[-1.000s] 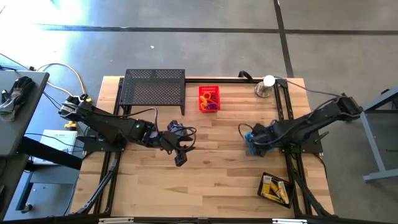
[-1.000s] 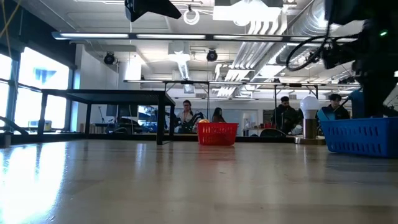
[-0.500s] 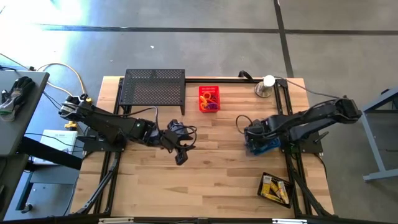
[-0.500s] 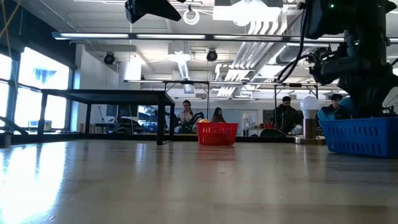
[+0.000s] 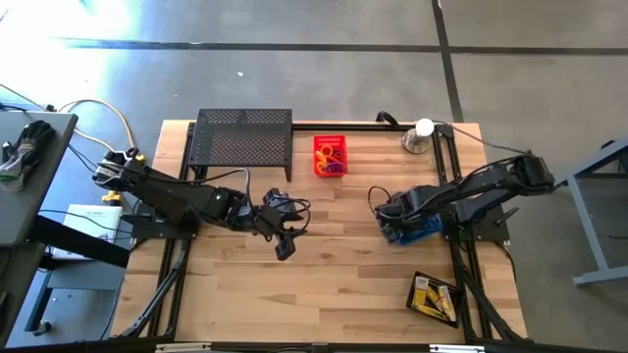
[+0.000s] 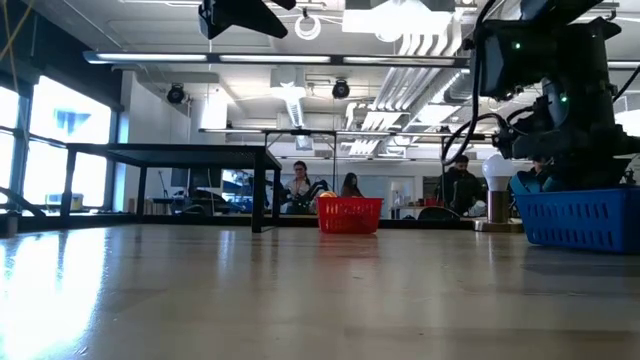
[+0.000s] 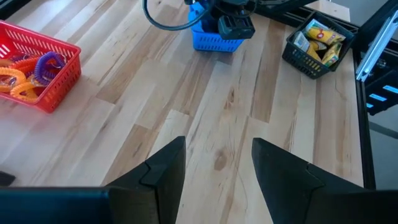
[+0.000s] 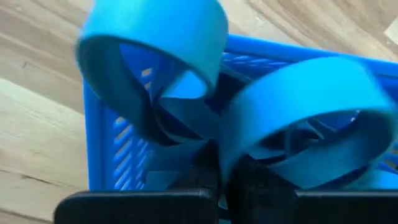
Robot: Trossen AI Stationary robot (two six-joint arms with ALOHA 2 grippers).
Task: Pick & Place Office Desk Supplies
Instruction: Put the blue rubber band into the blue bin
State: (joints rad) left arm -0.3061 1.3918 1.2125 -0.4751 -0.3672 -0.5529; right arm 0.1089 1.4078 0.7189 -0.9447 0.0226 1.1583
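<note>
Two wide blue band loops (image 8: 186,93) are being lowered into the blue basket (image 5: 417,229) at the table's right, pinched directly in the closed right gripper (image 5: 389,210), while the left gripper (image 5: 285,245) is idling part-open mid-table

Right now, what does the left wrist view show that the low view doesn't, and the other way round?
Only the left wrist view: the small black basket of yellow-and-white boxes, the coloured elastic loops inside the red basket, and the left gripper, open and empty above bare wood. Only the low view: the black mesh shelf and people in the room behind. Both show the red basket, the blue basket and the right arm over it.
</note>
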